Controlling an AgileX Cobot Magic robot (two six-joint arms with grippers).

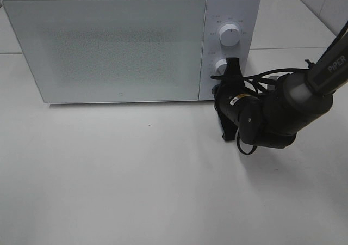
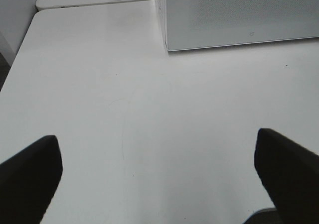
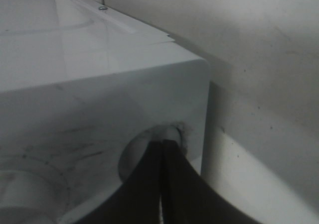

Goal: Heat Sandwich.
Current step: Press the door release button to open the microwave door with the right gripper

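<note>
Exterior high view showed a white table filling most of the frame, matte and bare apart from a small dark speck near its middle. A seam ran across the tabletop at right of centre, level with the lower half of the microwave. At the upper right corner a pale tiled surface with thin grey joints closed off the room.

A white microwave stood across the top of the frame, its frosted door shut. Two round dials sat on the control strip at its right end: the upper knob and the lower knob.

The black right arm came in from the right edge with loose cables looped over it. The right gripper was closed, its fingers pressed flat together with nothing between them. In the right wrist view the fingertips lay against the lower knob.

In the left wrist view the left gripper was spread wide over bare tabletop, one dark finger low at each side of the frame. The microwave's lower corner showed at the upper right, and another joint between tabletops at the top.

The sandwich showed in no view, and its place could not be told.
</note>
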